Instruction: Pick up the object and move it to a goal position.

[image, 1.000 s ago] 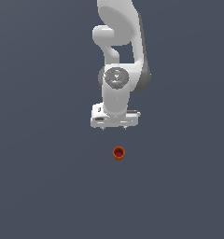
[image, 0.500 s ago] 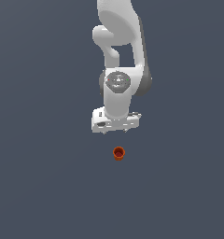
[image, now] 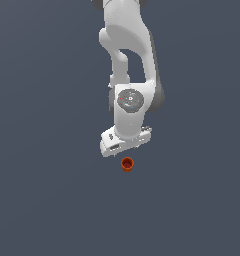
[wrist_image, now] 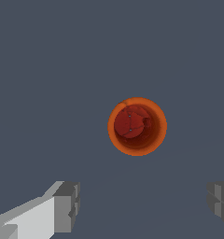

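We see a flat, plain slate-grey surface (image: 47, 200) filling both views, with no edges, walls or other room features in sight. The cup (image: 127, 164) stands upright on it, mouth up, apart from everything else. Above it hangs our white arm (image: 129, 45), its gripper (wrist_image: 142, 205) spread wide: in the wrist view the two grey fingertips (wrist_image: 67, 205) sit far apart with the cup ahead of them, not between them and not touched. Compared with a second ago, the gripper head has come lower and closer to the cup, while the cup has kept its place. The cup is glossy orange-red, round and tapered, with a thicker rim and a darker red inside. The arm is smooth white; the fingertips are blocky and grey.
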`<state>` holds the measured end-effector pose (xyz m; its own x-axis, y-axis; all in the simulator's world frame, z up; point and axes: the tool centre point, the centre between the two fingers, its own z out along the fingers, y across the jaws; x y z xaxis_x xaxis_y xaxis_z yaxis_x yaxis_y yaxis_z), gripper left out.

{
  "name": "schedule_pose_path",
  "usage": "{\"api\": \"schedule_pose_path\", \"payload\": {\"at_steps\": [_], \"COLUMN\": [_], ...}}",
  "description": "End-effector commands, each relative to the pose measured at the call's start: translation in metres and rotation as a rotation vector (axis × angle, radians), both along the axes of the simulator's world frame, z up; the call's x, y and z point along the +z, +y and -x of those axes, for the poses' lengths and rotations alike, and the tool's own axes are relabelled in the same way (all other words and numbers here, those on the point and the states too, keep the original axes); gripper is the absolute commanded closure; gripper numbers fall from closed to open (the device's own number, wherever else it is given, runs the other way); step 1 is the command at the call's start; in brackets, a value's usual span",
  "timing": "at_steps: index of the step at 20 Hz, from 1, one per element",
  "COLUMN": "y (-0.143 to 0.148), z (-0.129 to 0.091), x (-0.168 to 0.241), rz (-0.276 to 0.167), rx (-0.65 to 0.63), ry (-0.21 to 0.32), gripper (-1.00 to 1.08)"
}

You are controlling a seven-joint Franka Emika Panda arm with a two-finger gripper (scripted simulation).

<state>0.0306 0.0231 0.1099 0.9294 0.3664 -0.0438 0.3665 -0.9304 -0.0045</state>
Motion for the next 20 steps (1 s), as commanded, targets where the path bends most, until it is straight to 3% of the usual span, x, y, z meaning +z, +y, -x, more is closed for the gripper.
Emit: {"api": "schedule_pose_path", "payload": {"at_steps": [1, 10, 20], "y": [0.003, 0.009, 0.01], "z": [-0.01, -0.032, -0.035], "x": [-0.006, -0.019, -0.025], "rz": [-0.005, -0.015, -0.017], "rx": [0.066, 0.21, 0.233], "ry": [-0.011, -0.036, -0.04], "gripper": [-0.92, -0.92, -0.92]}}
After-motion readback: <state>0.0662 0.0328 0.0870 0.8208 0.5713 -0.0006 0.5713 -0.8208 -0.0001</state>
